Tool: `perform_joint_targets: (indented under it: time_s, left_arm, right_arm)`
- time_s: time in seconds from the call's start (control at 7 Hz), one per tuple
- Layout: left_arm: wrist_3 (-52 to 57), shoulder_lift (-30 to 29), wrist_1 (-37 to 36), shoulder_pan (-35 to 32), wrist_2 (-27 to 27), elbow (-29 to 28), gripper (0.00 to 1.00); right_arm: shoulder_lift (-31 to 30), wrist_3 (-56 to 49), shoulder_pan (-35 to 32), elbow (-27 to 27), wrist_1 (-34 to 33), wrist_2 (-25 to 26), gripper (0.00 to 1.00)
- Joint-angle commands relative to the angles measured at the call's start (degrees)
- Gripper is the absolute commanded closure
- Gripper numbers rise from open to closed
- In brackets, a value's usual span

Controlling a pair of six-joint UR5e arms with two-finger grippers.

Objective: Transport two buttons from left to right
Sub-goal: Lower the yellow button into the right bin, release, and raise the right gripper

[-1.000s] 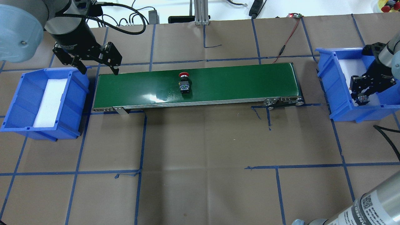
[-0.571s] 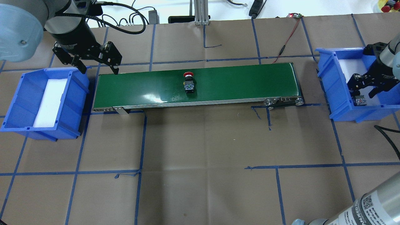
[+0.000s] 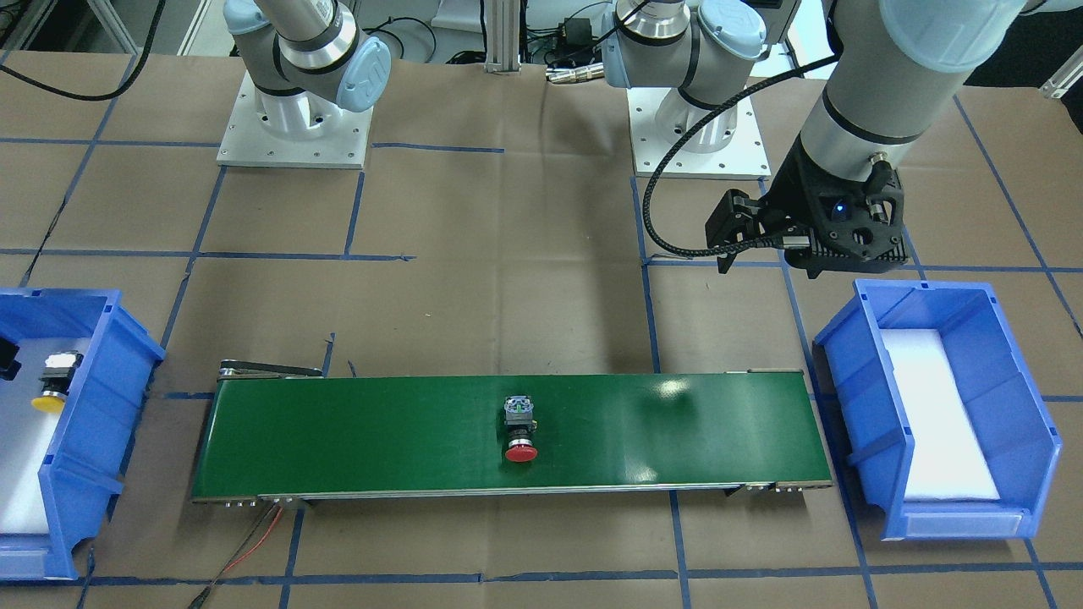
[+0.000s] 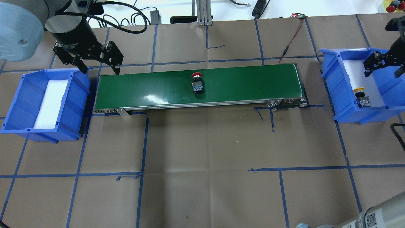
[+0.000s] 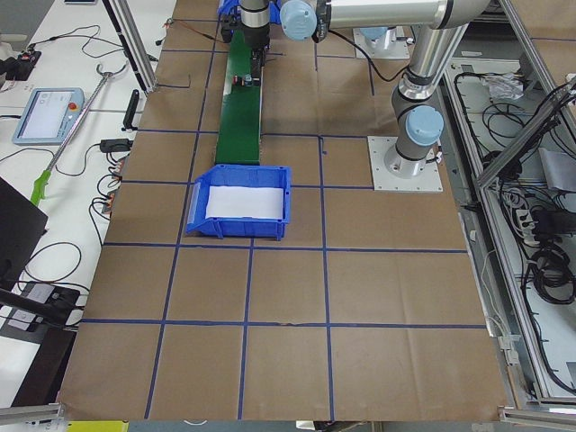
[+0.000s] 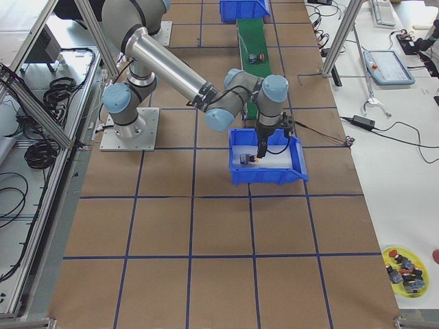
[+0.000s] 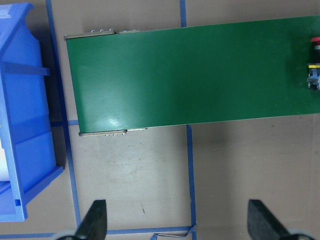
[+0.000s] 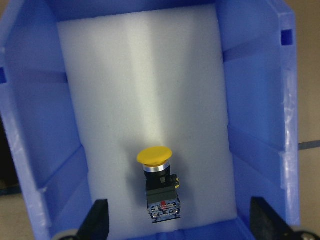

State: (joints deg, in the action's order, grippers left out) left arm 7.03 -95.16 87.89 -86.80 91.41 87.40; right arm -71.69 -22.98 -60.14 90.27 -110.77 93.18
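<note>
Yellow-capped button (image 4: 362, 96) in right blue bin (image 4: 335, 82); red-capped button (image 4: 197, 84) mid conveyor belt (image 4: 246, 82); left gripper (image 4: 101, 71), right gripper (image 4: 382, 73) both spread, empty.

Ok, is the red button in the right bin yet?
No, the red button lies on the belt, about halfway along.

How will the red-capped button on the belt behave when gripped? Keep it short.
The red button lies on its side on the green belt, so its round cap may let it roll if nudged. Its blocky body looks rigid, with flat faces that should suit a pinch. The smooth cap would probably slip.
</note>
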Motion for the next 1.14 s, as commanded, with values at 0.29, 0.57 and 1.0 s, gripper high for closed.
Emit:
perform_joint_targets:
  time_s: [0.29,0.57,1.0]
  left_arm:
    - [0.0,-0.1,0.1,0.0,-0.1,-0.2,0.0]
    - [0.0,-0.1,0.1,0.1,-0.1,-0.1,0.0]
    - [0.0,0.0,0.1,0.1,-0.2,0.0,0.0]
  right_arm:
    - [-1.5,12.7,-16.8,-11.6,13.1,0.1,0.01]
    - [-1.5,23.6,-26.2,-12.3,13.1,-0.4,0.01]
    - [-0.8,27.0,-31.5,-12.3,12.2,-0.5,0.01]
